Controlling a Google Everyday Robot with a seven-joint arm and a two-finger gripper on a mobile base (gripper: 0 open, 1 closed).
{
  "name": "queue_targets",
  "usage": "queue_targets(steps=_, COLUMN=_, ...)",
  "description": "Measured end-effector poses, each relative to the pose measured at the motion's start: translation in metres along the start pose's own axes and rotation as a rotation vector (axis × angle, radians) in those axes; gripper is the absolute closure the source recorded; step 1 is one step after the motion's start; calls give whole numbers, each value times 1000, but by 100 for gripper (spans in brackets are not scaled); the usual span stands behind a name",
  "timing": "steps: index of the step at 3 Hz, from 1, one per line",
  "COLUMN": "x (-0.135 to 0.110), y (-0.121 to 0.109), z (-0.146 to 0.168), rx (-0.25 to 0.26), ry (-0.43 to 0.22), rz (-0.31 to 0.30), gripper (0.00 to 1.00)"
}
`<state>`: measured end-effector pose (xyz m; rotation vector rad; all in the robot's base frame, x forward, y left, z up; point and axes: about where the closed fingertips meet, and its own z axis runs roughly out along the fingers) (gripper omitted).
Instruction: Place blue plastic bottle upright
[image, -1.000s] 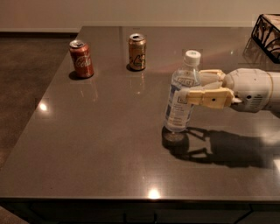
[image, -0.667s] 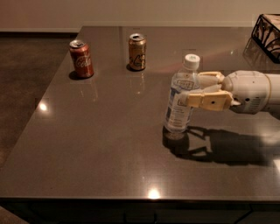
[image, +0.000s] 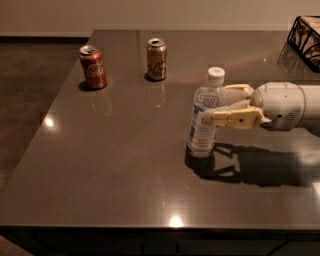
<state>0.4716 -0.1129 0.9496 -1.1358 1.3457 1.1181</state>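
Note:
The blue plastic bottle (image: 203, 127) stands upright on the dark table (image: 125, 175), right of centre, with its white cap on top. My gripper (image: 215, 105) reaches in from the right at the height of the bottle's label. Its tan fingers (image: 232, 118) are opening around the bottle, one in front of it and one behind. The bottle's base rests on the table top.
A red cola can (image: 93, 67) stands at the back left and a gold soda can (image: 157, 59) stands beside it towards the middle. A dark wire basket (image: 306, 39) sits at the back right corner. The table's left and front edges drop to the floor.

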Motion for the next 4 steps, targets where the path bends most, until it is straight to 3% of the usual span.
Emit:
queue_targets(steps=2, x=6, y=-1, z=3, rx=-22, ry=13, rz=-7, gripper=15)
queue_targets(steps=3, x=5, y=-1, z=5, rx=-26, ry=13, rz=-9, gripper=0)
queue_targets(steps=4, x=5, y=0, z=5, rx=-26, ry=13, rz=-9, gripper=0)
